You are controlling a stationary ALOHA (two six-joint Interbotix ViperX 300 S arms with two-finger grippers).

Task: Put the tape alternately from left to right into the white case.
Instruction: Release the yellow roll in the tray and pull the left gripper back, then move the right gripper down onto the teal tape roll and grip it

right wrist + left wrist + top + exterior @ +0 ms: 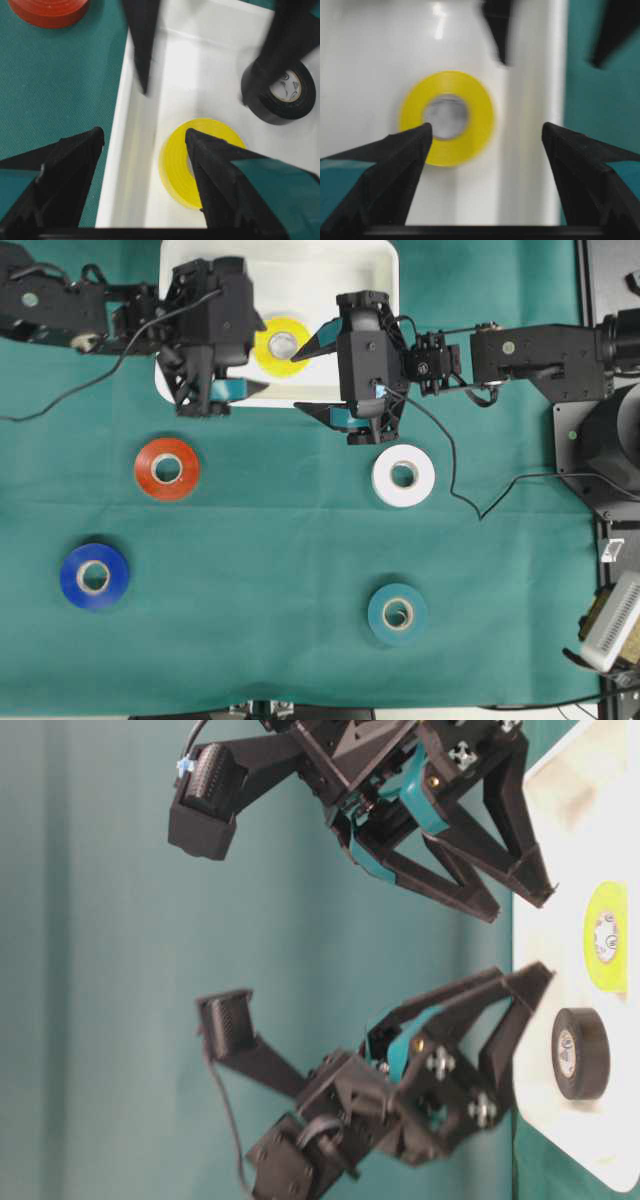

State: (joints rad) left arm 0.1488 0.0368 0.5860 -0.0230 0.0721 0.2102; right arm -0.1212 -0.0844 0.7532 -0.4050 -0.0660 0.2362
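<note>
Left gripper (243, 390) hangs wide and empty over the white case (375, 265), yellow roll (281, 343) and black roll (280, 91) inside; right gripper (312, 378) gapes empty too. Red roll (167, 468) waits: light, rigid, probably best pinched across its rim

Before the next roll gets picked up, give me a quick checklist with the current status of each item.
1. Yellow tape roll lying flat inside the white case: ok.
2. Black tape roll inside the case: ok.
3. Left tool open, holding nothing: ok.
4. Right tool open, holding nothing: ok.
5. Red, blue, white and teal rolls on the green cloth, unobstructed: ok.
6. Which roll comes next: cannot tell.
</note>
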